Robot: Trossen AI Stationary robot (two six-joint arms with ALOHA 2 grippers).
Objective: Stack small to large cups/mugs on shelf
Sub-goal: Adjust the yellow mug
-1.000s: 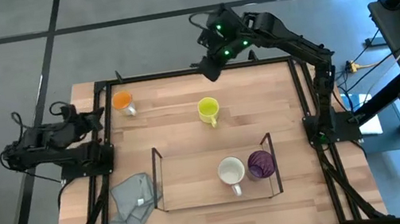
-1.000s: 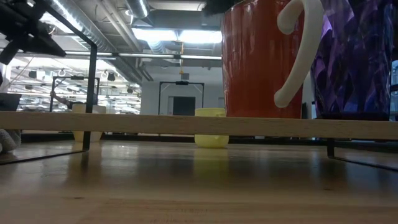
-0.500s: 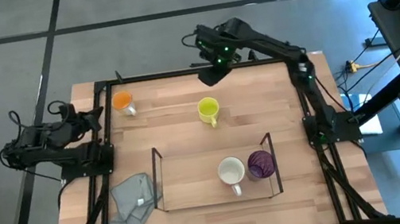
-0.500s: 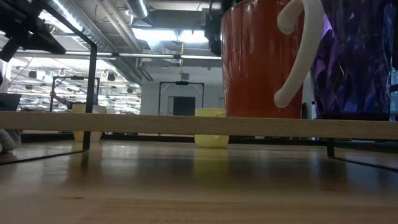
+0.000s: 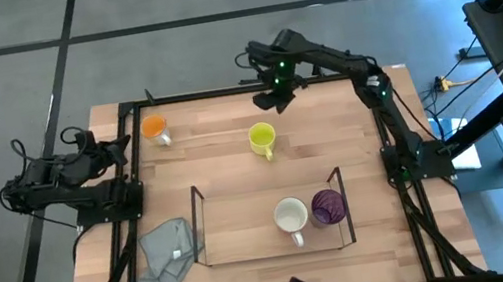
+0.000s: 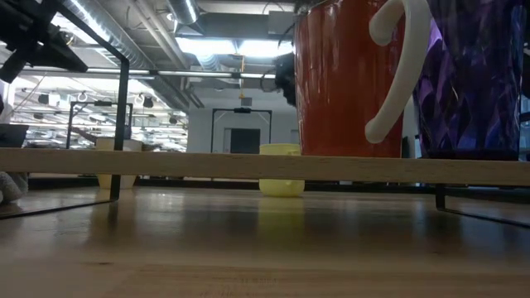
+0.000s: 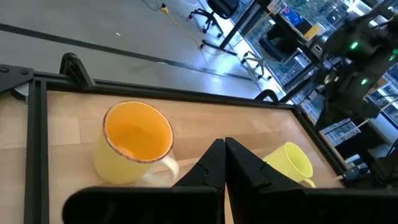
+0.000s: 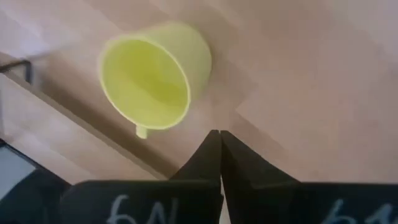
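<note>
The right gripper (image 5: 277, 96) hovers over the table's far edge, at about one o'clock from the yellow mug (image 5: 262, 138), its fingers pressed together on nothing. The left gripper (image 7: 224, 163), also closed and empty, rests off the table's left edge, at nine o'clock from the orange cup (image 5: 155, 127). The red mug (image 5: 291, 216) and purple tumbler (image 5: 328, 207) already stand inside the shelf (image 5: 199, 220), toward its right end. With the fingers shut, a descent now would likely knock the yellow mug over rather than grasp it. Its handle seems to point toward the shelf, though that is hard to confirm.
</note>
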